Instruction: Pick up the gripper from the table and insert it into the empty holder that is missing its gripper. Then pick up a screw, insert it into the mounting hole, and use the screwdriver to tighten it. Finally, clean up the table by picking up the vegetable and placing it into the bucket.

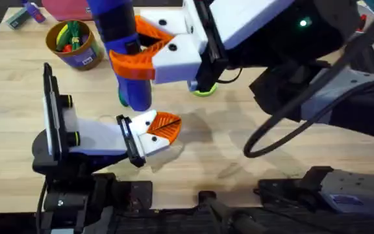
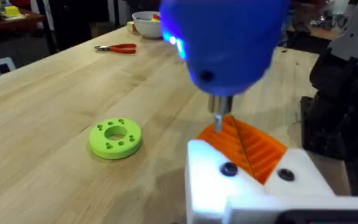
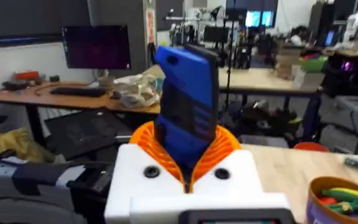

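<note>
Screwdriver [image 1: 125, 52]: thick blue plastic cylinder, dark band, thin metal bit, clamped upright between the right gripper's [image 1: 149, 47] ribbed orange pads. Its bit hovers above the left gripper; can't tell if that claw is open or closed. Bucket [image 1: 75, 44], round, yellow-brown with purple label, stands left of the screwdriver on the wood table [image 1: 239, 130].
</note>
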